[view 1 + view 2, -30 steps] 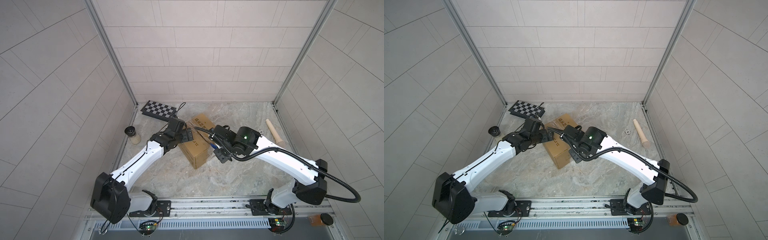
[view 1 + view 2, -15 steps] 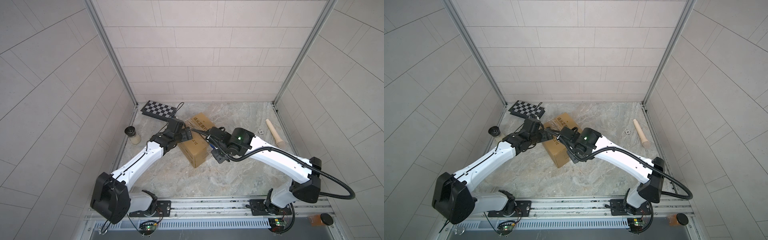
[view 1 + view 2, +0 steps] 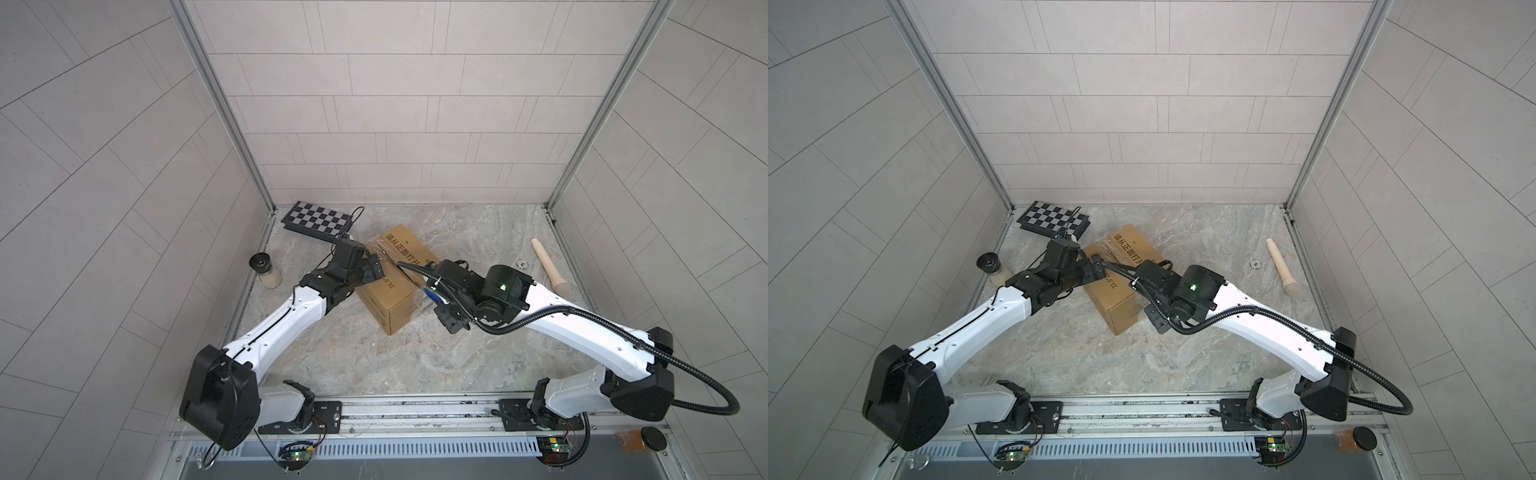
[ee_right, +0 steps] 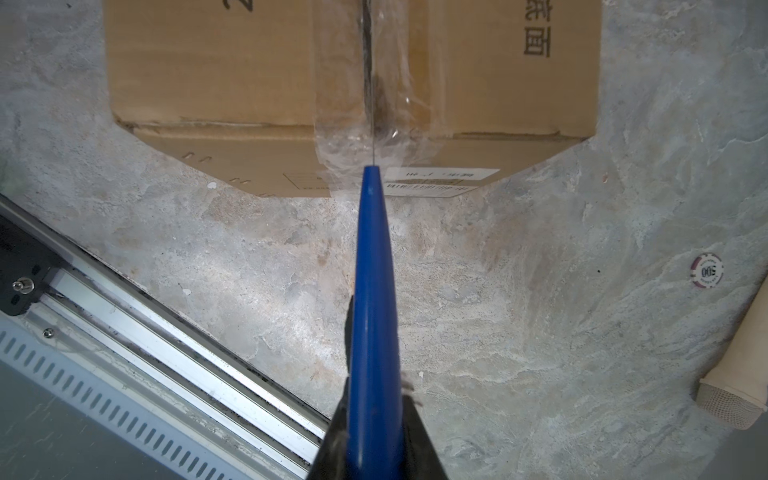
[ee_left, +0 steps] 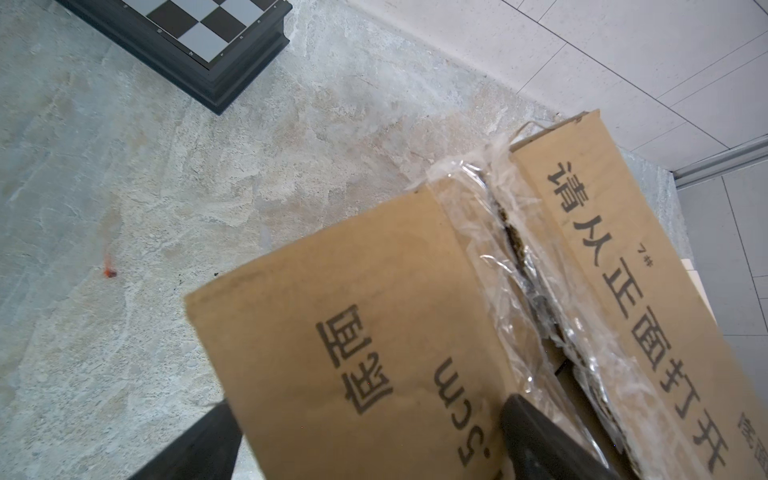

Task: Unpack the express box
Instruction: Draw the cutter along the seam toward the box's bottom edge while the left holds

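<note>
Express box [image 3: 390, 299]: brown corrugated cardboard carton, mid-table, one corner facing the front rail.
Seam: clear tape [image 5: 498, 232] crumpled, flaps slightly parted.
Left gripper [image 3: 372, 268]: jaws spread wide, straddling the carton's top edge.
Right gripper [image 4: 374, 432]: pinching a blue tapered tool [image 4: 374, 270], thin blade at the seam's end.
Open room: bare grey marble tabletop [image 3: 374, 365] in front; black-and-white checkered board [image 3: 318, 218] near behind.

The box [image 3: 390, 299] is matt brown corrugated cardboard, its seam under glossy, crinkled clear tape [image 5: 494, 232]. The cutter [image 4: 374, 291] looks like smooth blue plastic. The tabletop [image 3: 415, 361] is mottled, stone-like and rather rough. The stick [image 3: 547, 266] seems pale, smooth wood, and the rail [image 4: 174, 332] is brushed metal.
</note>
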Robot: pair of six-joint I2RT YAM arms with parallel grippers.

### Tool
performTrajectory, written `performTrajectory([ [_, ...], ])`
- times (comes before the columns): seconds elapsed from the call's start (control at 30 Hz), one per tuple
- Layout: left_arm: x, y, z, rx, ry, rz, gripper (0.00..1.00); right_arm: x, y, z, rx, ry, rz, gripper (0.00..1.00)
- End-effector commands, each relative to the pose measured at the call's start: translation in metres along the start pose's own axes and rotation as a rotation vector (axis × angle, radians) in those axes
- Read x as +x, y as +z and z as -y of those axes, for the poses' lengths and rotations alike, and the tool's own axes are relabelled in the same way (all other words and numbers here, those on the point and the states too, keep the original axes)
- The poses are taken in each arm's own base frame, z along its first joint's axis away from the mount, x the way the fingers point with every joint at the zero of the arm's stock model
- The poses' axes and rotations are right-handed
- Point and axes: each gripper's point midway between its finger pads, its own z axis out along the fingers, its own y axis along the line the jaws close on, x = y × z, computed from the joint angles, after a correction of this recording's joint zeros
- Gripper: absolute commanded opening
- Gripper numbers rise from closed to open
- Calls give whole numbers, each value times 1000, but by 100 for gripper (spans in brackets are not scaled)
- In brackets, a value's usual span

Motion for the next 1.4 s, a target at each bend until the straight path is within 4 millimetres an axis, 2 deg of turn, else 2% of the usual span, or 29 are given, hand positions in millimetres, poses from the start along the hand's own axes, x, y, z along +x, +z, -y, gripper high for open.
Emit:
performTrajectory([
  [0.0,59,13,-63,-232,58,-203,100,35,3,5,-4,-13,-111,0],
  [0.13,54,12,-55,-200,55,-195,100,15,12,-6,-26,-2,-83,0],
  [0.27,47,10,-42,-136,51,-175,100,-14,25,-20,-41,6,-46,0],
  [0.4,42,7,-32,-91,50,-159,100,-34,37,-23,-1,-10,-50,0],
  [0.53,46,10,-39,-119,57,-169,100,-24,41,-18,39,-16,-134,0],
  [0.8,60,21,-77,-223,-4,-216,100,25,10,11,67,-25,-183,0],
  [0.9,62,23,-81,-230,-9,-222,100,35,5,12,36,-34,-168,0],
  [1.03,60,23,-73,-189,-13,-216,100,22,10,-1,-39,-31,-77,0],
  [1.17,54,21,-64,-155,-3,-205,100,5,15,-12,-65,-17,-76,0],
  [1.37,45,13,-50,-91,0,-183,100,3,0,-2,-35,18,-75,0],
])
